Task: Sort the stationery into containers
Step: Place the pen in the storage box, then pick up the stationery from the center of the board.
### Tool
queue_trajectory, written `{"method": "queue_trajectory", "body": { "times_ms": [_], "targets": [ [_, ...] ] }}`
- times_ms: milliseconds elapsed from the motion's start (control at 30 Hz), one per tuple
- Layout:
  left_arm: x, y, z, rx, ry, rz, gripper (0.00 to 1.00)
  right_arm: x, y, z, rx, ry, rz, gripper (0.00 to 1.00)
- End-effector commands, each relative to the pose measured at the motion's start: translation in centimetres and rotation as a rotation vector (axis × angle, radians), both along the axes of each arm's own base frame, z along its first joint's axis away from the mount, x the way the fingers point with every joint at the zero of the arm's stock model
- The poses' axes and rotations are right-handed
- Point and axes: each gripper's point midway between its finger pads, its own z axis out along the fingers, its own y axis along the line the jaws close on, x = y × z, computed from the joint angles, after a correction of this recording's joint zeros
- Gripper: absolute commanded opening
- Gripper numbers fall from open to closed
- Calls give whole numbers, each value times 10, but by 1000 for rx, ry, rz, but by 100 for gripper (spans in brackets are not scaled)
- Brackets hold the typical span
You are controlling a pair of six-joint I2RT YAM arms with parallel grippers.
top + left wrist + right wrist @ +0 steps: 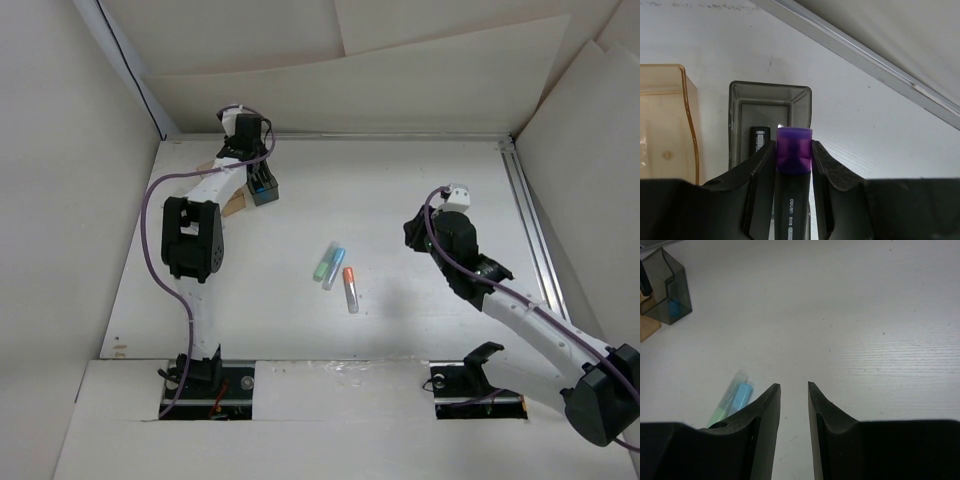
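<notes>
Left wrist: grey box (801,112) holds black pen (759,142)

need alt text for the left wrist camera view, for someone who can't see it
The left gripper clamps a black highlighter with a purple cap, the cap pointing at an open dark grey box on the white table. An amber box stands beside the grey one on its left, and a metal rail crosses the upper right.

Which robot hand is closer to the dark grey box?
Left. The left gripper, holding a purple-capped highlighter, hangs right over the dark grey box. The right gripper is far off, open and empty, just right of the loose pens.
</notes>
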Motion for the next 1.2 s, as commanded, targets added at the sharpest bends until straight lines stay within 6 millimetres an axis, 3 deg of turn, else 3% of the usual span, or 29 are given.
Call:
{"method": "queue_trajectory", "body": {
  "times_ms": [0,33,167,333,500,600,633,667,733,767,800,833,867,900,967,1000,1100,1167],
  "targets": [
    [9,4,29,13,-84,19,15,7,9,28,35,-76,16,35],
    [7,7,19,30,-62,22,18,7,9,28,35,-76,16,35],
    [6,11,10,61,-50,31,35,7,9,28,35,-76,16,35],
    [4,12,13,69,-55,27,46,7,9,28,35,-76,16,35],
    [-6,2,53,79,-116,5,49,7,9,28,35,-76,16,35],
    [-26,-24,100,79,-204,-50,40,8,9,25,30,-68,16,35],
    [-42,-46,128,60,-258,-90,36,8,9,25,30,-68,16,31],
    [-56,-58,118,53,-255,-126,31,7,9,29,36,-77,16,17],
    [-81,-87,118,19,-276,-197,23,6,6,34,40,-91,6,5],
    [-109,-115,104,-14,-256,-265,21,5,2,34,38,-97,-9,0],
    [-121,-130,100,-25,-262,-306,21,5,2,34,38,-97,-9,0],
    [-145,-156,72,-35,-207,-383,18,4,-1,38,41,-110,-20,0],
    [-147,-158,77,-43,-215,-393,16,4,-1,38,41,-110,-20,0],
    [-171,-177,47,-41,-152,-454,16,4,-1,38,41,-110,-20,0],
    [-193,-196,22,-33,-96,-525,15,4,-1,38,41,-110,-20,0],
    [-213,-207,-1,-8,-36,-570,13,4,-1,38,41,-110,-20,0],
    [-239,-208,-28,49,36,-592,12,2,-2,40,47,-119,-21,3],
    [-253,-207,-37,67,53,-607,18,0,0,40,47,-119,-11,6]
  ]
}}
